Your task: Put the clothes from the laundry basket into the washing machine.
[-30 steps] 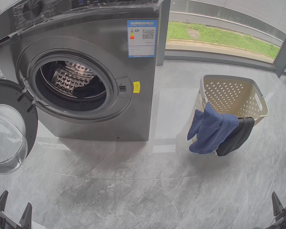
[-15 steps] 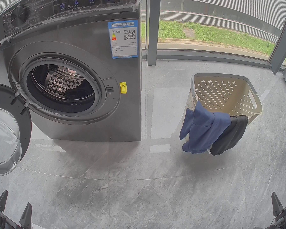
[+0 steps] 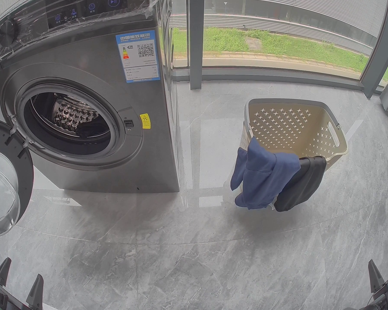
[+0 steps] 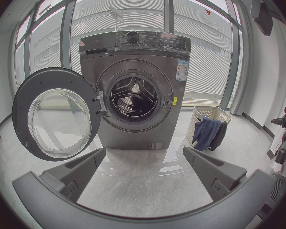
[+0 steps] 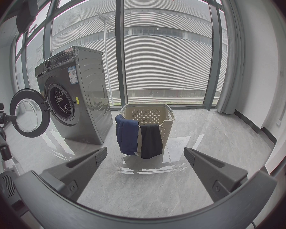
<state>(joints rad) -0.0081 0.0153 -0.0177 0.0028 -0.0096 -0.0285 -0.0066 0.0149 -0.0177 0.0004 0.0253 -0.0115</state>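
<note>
Two pieces of clothing, a blue garment (image 3: 263, 177) and a black garment (image 3: 299, 184), hang side by side over the near rim of the laundry basket (image 3: 289, 104). They are well ahead of the right gripper (image 3: 384, 272) and a little toward the robot's middle. Over the past second the whole head view has slid sideways. The washing machine (image 3: 151, 151) now sits farther to the picture's left and the basket closer to its centre, while both grippers keep the same corners of the frame. That reads as the camera moving sideways to the right, toward the basket, not as anything on the floor (image 3: 194, 255) being shifted; the clothes drape just as they did. For the task it suggests the robot is squaring up to the basket for a first pick. Nothing is lifted yet and, as far as the dark drum (image 3: 69, 117) shows, nothing is loaded. The machine's round door (image 3: 23, 168) stands swung wide, ahead of the left gripper (image 3: 19, 280), so the opening is free. Both arms are held low and drawn back, well apart from basket and machine alike. Each gripper's fingers are spread wide and hold nothing, the right one pointing toward the hanging clothes and the left one toward the drum.
</note>
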